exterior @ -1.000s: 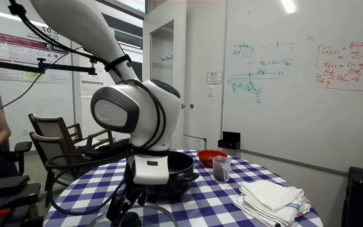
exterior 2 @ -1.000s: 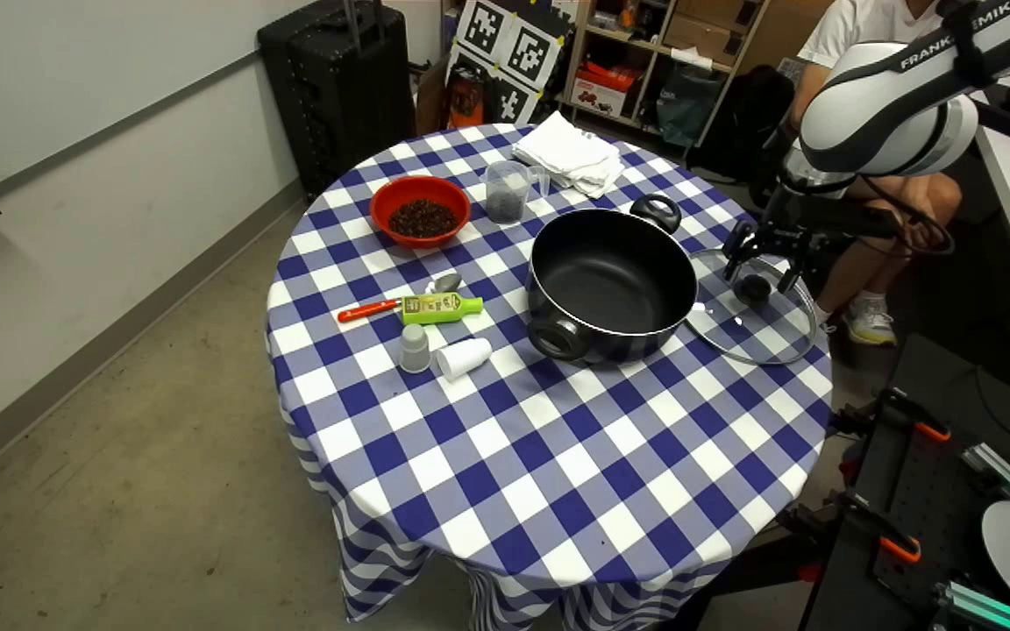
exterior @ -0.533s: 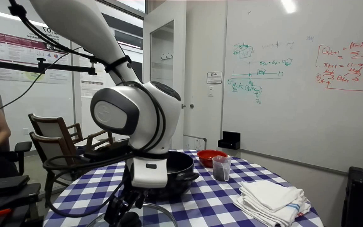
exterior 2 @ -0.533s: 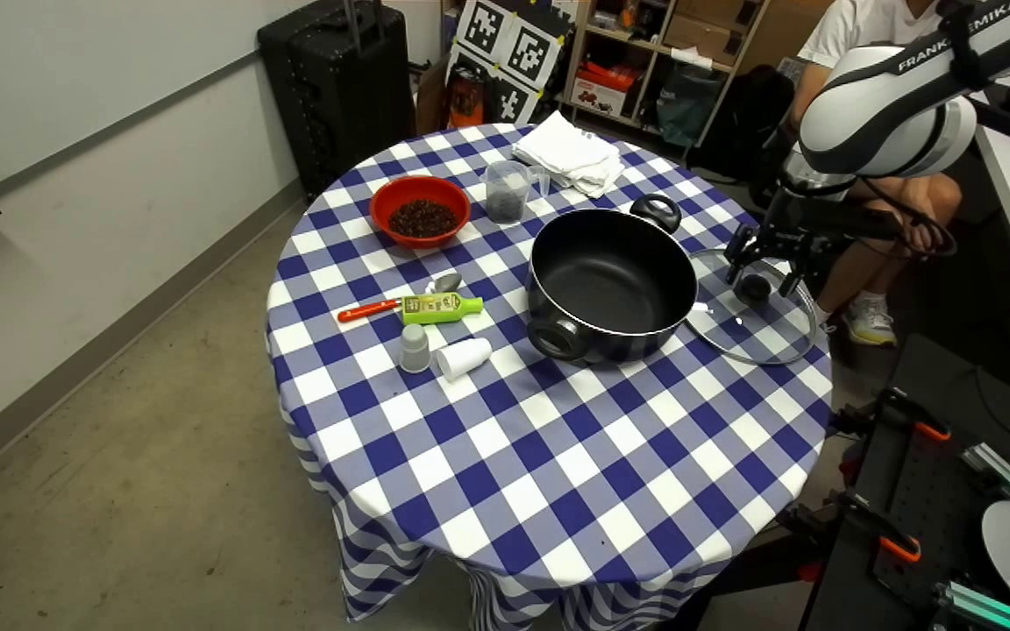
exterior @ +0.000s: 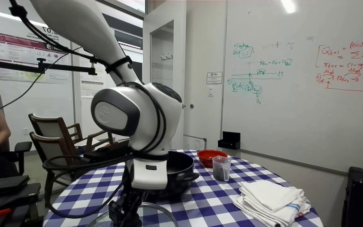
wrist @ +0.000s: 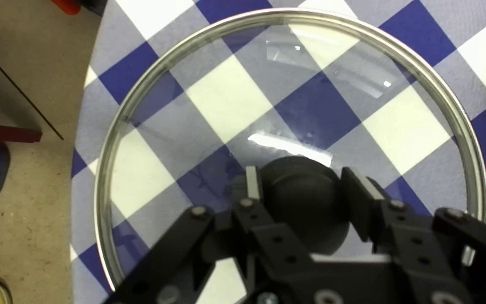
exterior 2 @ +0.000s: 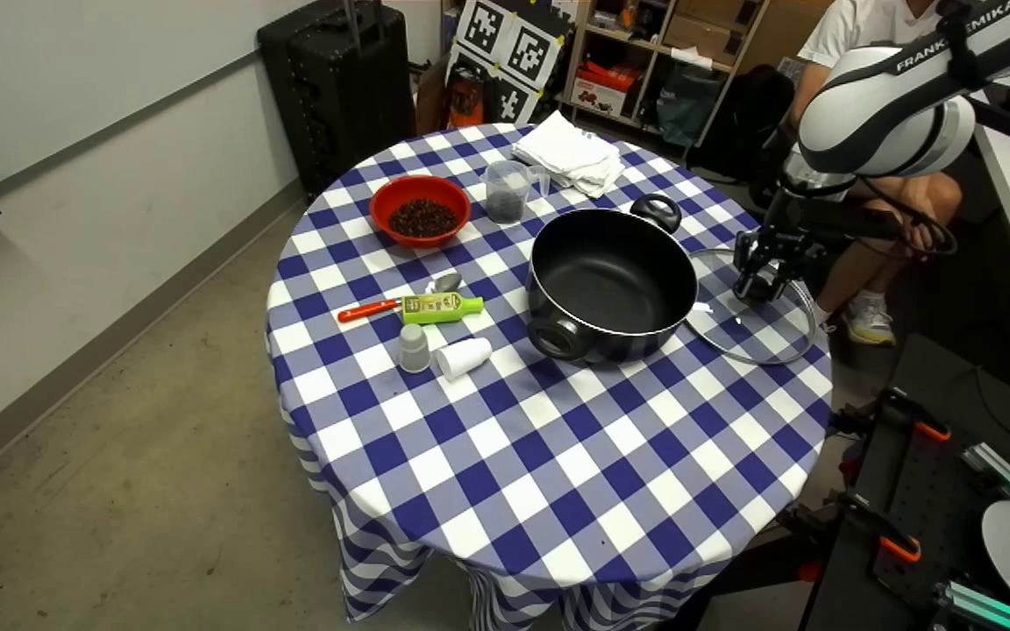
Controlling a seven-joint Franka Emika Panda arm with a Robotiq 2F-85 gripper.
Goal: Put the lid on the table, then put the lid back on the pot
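Observation:
The lid (wrist: 234,97) is clear glass with a metal rim and a round black knob (wrist: 304,202). It lies flat on the checkered table (exterior 2: 487,473), close beside the pot (exterior 2: 615,337), as an exterior view shows. My gripper (wrist: 302,185) is shut on that knob, one finger pad on each side of it. From above, the gripper (exterior 2: 759,284) hides part of the knob. The black pot stands uncovered and its inside looks bare. In an exterior view the pot (exterior: 181,186) is partly behind the arm, and the lid's rim (exterior: 165,214) runs off the bottom edge.
Beyond the pot are a red bowl (exterior 2: 422,215) of dark bits, a clear measuring cup (exterior 2: 508,193) and folded white towels (exterior 2: 568,156). A green bottle (exterior 2: 439,308), a grey-topped shaker (exterior 2: 415,348) and a tipped white cup (exterior 2: 464,358) lie across from the lid.
The fingers have come together onto the knob, after standing apart around it. The wrist dipped very slightly; lid and pot stayed where they were.

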